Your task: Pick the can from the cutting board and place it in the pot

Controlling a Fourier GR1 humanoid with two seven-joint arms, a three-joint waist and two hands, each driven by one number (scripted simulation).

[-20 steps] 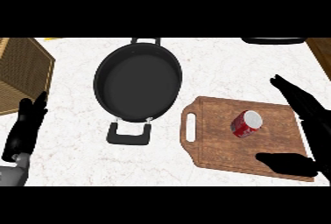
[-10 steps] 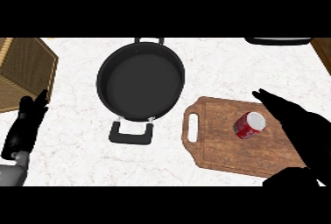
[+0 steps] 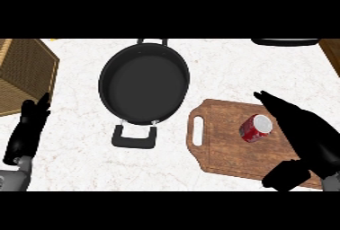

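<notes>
Your right hand (image 3: pixel 310 141) is spread open, empty, just right of the red can (image 3: pixel 256 128). It's probably light, stiff and slick, so wrap its sides.

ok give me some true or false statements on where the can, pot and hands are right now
1. The can is on the cutting board. True.
2. The pot holds the can. False: the pot is empty.
3. The right hand is curled round the can. False: its fingers are straight, beside the can on its right.
4. The left hand is open at the view's left edge, apart from the pot. True.
5. The cutting board lies left of the pot. False: it lies to the pot's right.
</notes>
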